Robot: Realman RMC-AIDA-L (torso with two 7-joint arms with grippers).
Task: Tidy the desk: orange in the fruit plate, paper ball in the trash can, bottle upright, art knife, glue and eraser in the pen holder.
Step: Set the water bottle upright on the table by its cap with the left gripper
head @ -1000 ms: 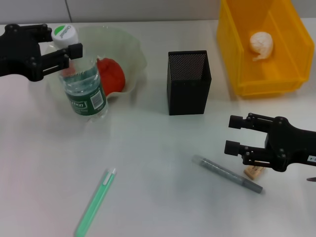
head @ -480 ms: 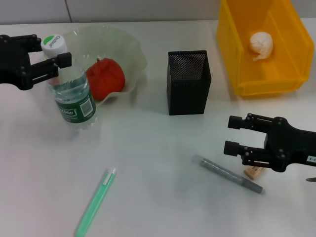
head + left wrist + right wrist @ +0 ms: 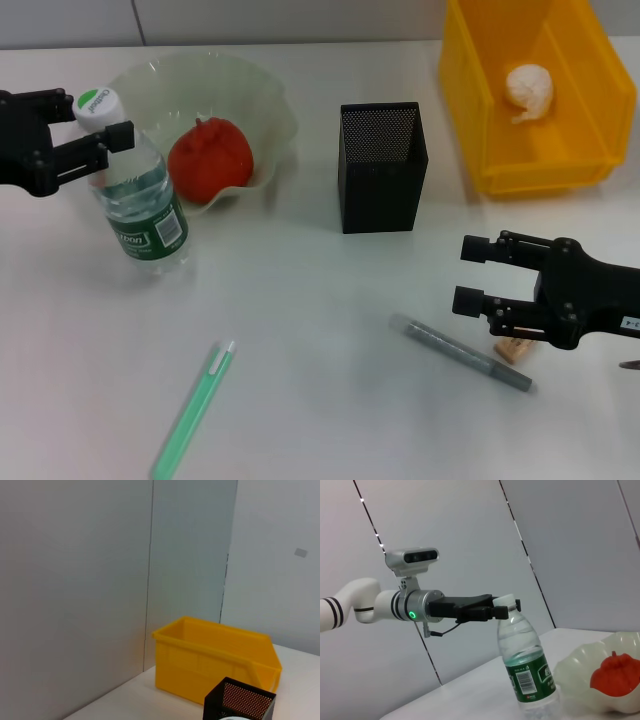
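One bottle (image 3: 138,196) stands upright at the left of your head view, touching the front of the fruit plate (image 3: 262,95) that holds the orange (image 3: 210,159), and your left gripper (image 3: 78,133) is clenched on its neck just under the white cap. Right of the plate stands the pen holder (image 3: 381,166), and at upper right the trash can (image 3: 480,90) holds the paper ball (image 3: 529,91). At lower right your right gripper (image 3: 468,273) hovers with its fingers spread, beside the eraser (image 3: 513,348) and a grey pen (image 3: 461,352); a green pen (image 3: 193,409) lies at lower left.
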